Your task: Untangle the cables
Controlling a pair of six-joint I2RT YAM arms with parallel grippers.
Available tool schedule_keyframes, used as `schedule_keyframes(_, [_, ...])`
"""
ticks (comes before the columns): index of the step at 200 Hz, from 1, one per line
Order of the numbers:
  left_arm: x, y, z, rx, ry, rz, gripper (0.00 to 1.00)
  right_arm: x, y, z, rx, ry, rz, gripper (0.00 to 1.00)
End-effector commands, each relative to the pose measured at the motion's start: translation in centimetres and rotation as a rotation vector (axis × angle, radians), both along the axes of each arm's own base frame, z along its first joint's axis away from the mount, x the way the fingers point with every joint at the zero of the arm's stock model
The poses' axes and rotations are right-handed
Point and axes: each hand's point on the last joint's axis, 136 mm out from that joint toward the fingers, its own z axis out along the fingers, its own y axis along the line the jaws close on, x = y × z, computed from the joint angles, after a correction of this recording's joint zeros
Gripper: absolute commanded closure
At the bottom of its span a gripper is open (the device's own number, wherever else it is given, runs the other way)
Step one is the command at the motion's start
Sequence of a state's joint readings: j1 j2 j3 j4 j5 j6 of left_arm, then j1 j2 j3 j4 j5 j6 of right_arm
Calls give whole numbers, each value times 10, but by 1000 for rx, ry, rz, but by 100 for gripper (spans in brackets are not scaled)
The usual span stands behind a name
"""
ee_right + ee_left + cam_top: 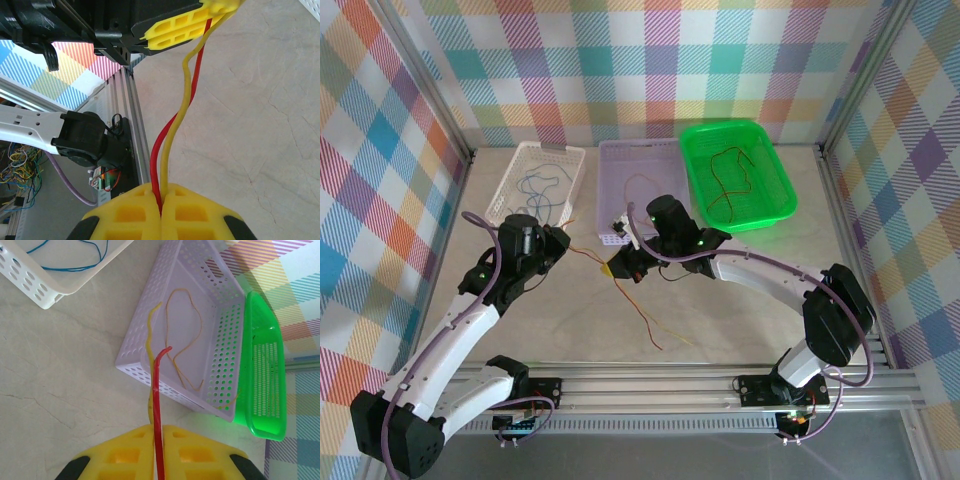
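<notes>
Near the bench's middle, the left tool [157, 435] is part open around, and the right tool [161, 195] pinched shut on, the red cable [156, 390] and yellow cable [186, 75], which run between the 2.

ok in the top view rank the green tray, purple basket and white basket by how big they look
1. green tray: largest.
2. purple basket and white basket: too alike to rank; the right arm covers part of the purple one.

Pastel plaid walls [620, 60] enclose a pale beige, faintly veined worktop [720, 330] on three sides. Silver metal posts [438, 90] rise at the back corners, and an aluminium rail [650, 385] lines the near edge.
</notes>
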State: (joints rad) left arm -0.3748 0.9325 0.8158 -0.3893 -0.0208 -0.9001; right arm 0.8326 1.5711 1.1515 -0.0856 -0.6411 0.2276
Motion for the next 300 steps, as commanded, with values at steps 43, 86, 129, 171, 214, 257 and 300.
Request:
schedule_keyframes(43, [3,-4,12,7,-36,-10,81,-7,-4,15,41,-30,30,100])
schedule_keyframes(86, [4,-4,16,12,-41,-11,78,-9,-4,13,37,-24,33,100])
schedule_keyframes(129, [4,-1,19,27,-50,-9,85,-9,-5,9,27,-21,33,100])
schedule_keyframes(171, [5,-4,15,32,-38,-20,90,-10,-5,11,32,-19,38,100])
schedule_keyframes(214, [6,-5,13,41,-33,-30,93,-12,-5,13,35,-24,43,100])
schedule_keyframes(257, [7,-6,14,42,-37,-38,100,-12,-5,11,28,-15,38,100])
schedule_keyframes(300, [6,-10,21,34,-68,-64,100,-11,-7,12,19,-17,30,83])
